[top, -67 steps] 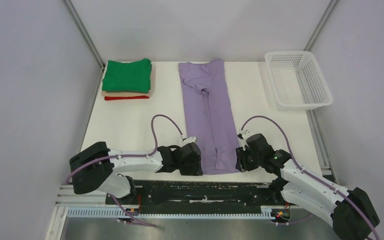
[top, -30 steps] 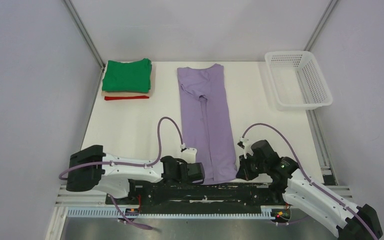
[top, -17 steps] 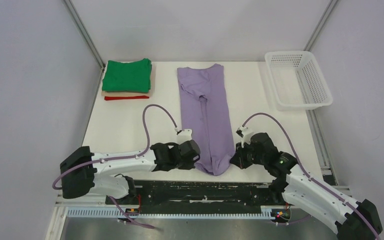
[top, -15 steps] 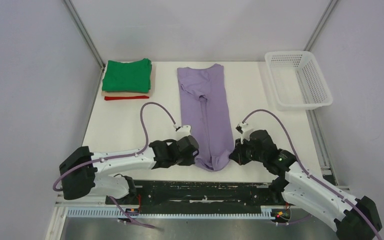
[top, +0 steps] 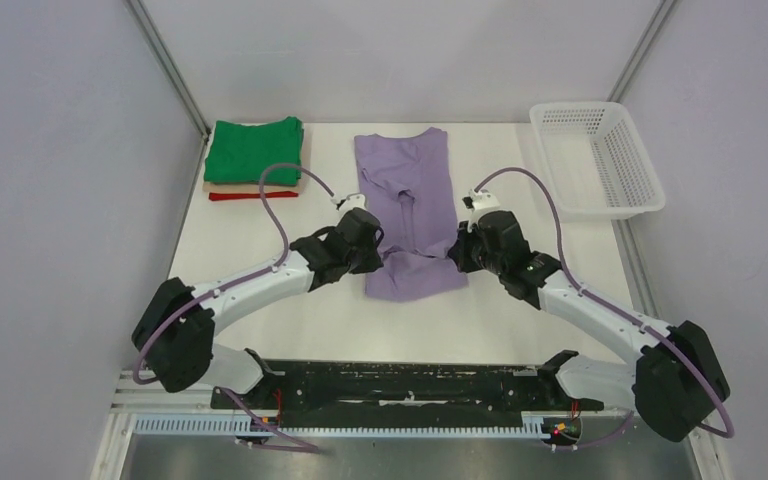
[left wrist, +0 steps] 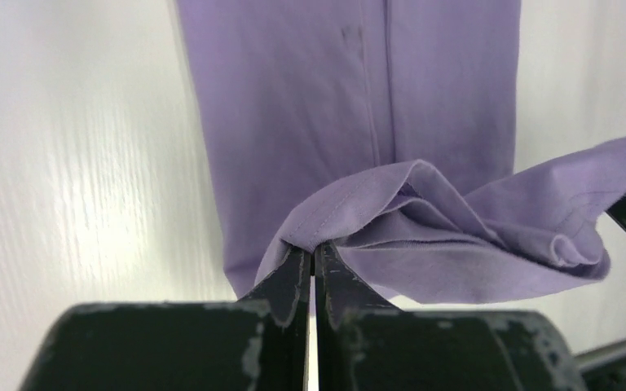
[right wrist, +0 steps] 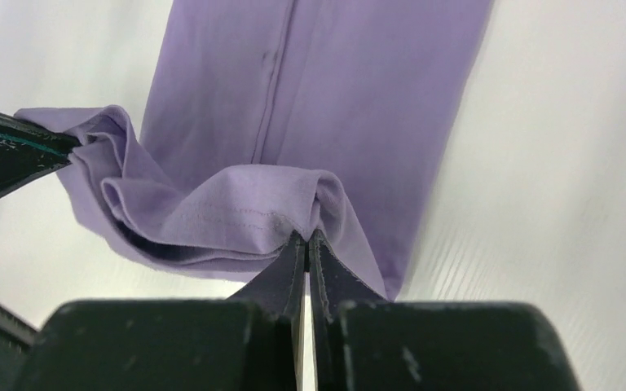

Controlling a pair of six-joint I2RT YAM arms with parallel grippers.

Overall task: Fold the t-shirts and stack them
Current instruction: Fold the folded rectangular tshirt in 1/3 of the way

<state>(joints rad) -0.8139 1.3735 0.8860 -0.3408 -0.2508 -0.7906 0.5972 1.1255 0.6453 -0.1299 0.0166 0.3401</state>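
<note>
A lavender t-shirt (top: 405, 190), folded into a long strip, lies along the middle of the table. Its near hem is lifted and doubled back over the lower part. My left gripper (top: 378, 252) is shut on the hem's left corner (left wrist: 313, 248). My right gripper (top: 457, 250) is shut on the right corner (right wrist: 306, 236). Between them the hem sags in loose folds (left wrist: 489, 236) above the flat cloth (right wrist: 326, 81). At the far left, a green t-shirt (top: 255, 150) tops a stack over a tan one (top: 222, 186) and a red one (top: 250, 196).
A white mesh basket (top: 572, 106) stands at the far right corner. The white table (top: 272, 241) ends at a black rail by the arm bases. Grey walls close in left, right and behind.
Both grippers, shut on the shirt's near hem, have lifted it and carried it from the near edge toward the far side. The lower part now lies doubled over.
</note>
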